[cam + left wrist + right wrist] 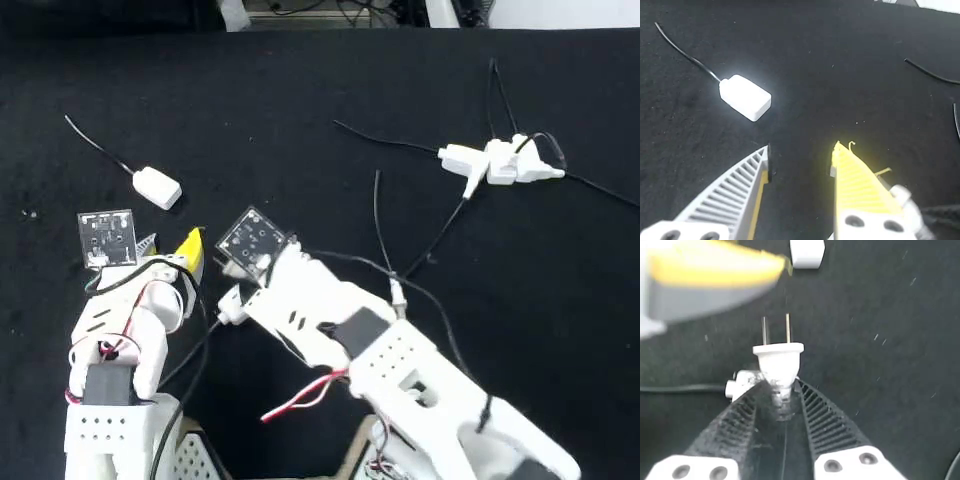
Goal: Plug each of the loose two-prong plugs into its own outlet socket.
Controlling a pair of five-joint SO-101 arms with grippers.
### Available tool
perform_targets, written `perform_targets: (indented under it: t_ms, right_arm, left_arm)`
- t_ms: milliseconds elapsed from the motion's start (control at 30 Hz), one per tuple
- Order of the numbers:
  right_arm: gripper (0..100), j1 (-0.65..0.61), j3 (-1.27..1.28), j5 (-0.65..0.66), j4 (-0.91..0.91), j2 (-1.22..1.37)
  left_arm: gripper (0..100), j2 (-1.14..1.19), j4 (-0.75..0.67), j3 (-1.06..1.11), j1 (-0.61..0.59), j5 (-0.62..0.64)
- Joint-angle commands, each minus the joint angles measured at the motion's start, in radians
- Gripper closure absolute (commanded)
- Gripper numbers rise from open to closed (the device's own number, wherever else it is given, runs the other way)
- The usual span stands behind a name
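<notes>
White two-prong plug (778, 357) sits clamped by its base between the right gripper's (780, 387) black fingers, near the front of the dark counter (330, 90). Its long axis runs in line with those fingers, both prongs aimed away from the wrist, toward the left gripper (801, 150) just beside it and the outlet socket (745, 97) beyond. The socket lies flat, its cable (685, 52) trailing off. The left fingers stand wide apart, holding nothing.
</notes>
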Motion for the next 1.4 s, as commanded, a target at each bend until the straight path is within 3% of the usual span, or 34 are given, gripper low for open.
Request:
perform_targets:
  t_ms: [0, 300, 567, 1367]
  right_arm:
    - [98.8, 0.026, -0.096, 0.000, -0.028, 0.091]
    - [98.8, 0.011, -0.101, -0.009, 0.003, 0.028]
    - [98.8, -0.037, -0.047, -0.009, 0.054, -0.120]
    - [98.8, -0.071, -0.054, -0.072, 0.049, -0.145]
  left_arm:
    - [79, -0.012, -0.008, -0.065, 0.008, 0.017]
    - [79, -0.005, -0.074, 0.047, 0.108, -0.103]
    - [79, -0.003, -0.078, 0.048, 0.108, -0.104]
    - [79, -0.003, -0.077, 0.061, 0.114, -0.106]
